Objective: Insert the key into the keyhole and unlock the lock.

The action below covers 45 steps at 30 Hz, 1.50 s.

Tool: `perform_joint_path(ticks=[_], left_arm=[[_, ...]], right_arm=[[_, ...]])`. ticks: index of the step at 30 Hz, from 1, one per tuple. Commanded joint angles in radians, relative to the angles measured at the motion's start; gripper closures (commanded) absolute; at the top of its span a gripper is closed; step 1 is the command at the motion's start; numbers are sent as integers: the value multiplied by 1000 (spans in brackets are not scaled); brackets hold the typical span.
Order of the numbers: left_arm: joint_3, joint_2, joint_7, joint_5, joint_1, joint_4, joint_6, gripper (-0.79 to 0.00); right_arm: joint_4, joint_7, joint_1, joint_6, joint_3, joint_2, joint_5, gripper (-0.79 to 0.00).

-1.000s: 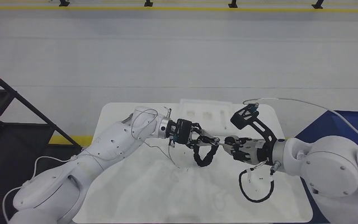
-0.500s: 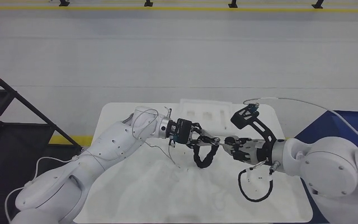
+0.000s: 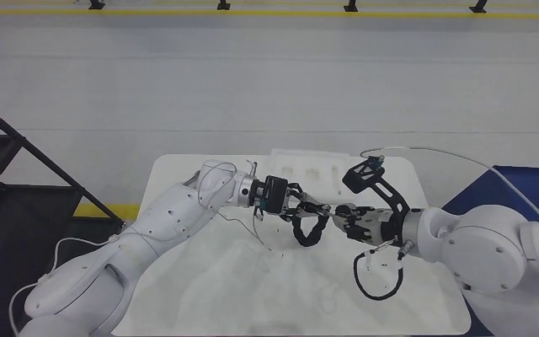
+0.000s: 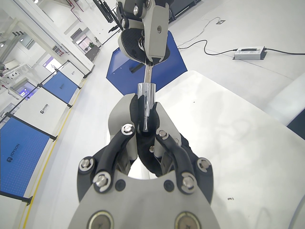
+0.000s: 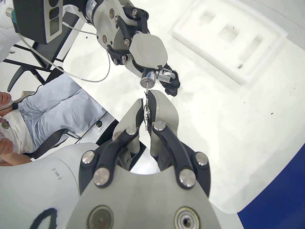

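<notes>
Above the middle of the tabletop (image 3: 210, 286), the left gripper (image 4: 144, 106) is closed tight on a chrome cable lock (image 4: 146, 91), held clear of the surface. The right gripper (image 5: 145, 103) pinches the key (image 5: 146, 114) by its head, and the blade tip meets the keyhole. A foam tray (image 5: 190, 22) lies at the far edge.

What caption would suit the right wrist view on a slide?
Right jaws hold the key at the lock gripped in left jaws.
</notes>
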State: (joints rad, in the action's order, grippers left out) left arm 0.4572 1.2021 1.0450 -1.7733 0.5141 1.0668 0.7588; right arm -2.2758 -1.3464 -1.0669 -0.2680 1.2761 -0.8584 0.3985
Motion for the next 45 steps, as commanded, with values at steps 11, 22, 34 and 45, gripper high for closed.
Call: perform_joint_path(ticks=[11, 22, 34, 45], left_arm=[[14, 6, -36, -10, 5, 11, 14, 0], [20, 11, -71, -22, 13, 26, 29, 0], [28, 17, -79, -4, 22, 3, 66, 0], [47, 3, -233, 182, 13, -1, 250, 0]], right_arm=[[21, 11, 29, -30, -57, -3, 58, 0], [33, 7, 57, -54, -105, -8, 90, 0], [32, 33, 77, -36, -110, -12, 73, -785], [2, 4, 58, 334, -82, 8, 120, -785]])
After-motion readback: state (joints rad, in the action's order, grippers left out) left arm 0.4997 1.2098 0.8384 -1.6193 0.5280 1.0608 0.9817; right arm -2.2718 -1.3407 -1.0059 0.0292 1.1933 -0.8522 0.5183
